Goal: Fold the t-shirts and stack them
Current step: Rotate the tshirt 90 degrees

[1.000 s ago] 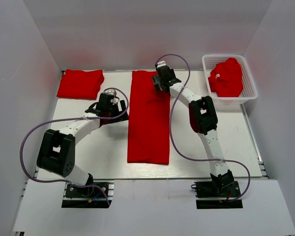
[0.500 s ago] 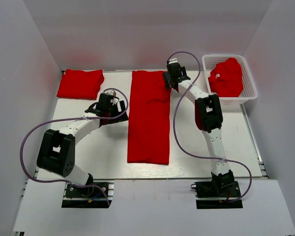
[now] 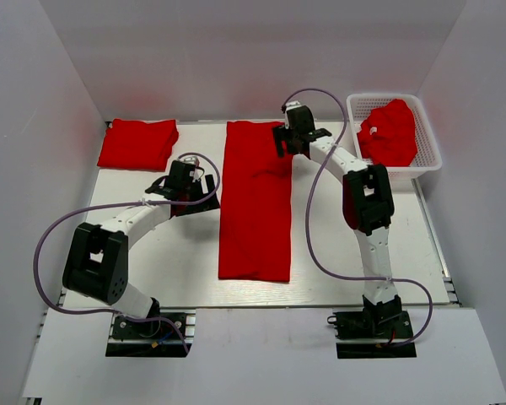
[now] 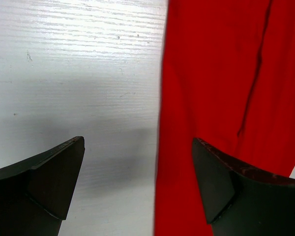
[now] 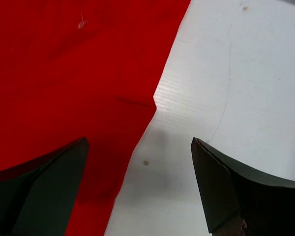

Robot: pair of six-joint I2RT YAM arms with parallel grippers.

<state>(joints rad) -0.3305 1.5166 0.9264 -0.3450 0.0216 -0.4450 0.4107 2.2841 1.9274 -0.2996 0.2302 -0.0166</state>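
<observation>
Soft red t-shirt point(image 3: 255, 202) lies as a long rectangle.

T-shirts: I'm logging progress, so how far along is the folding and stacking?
Done: one folded shirt lies at the table's far left. In hand: the middle shirt is folded into a long strip; the left gripper and right gripper hover open at its side edges, holding nothing. Left: fold that strip shorter, stack it, then do the crumpled shirts in the basket.
</observation>
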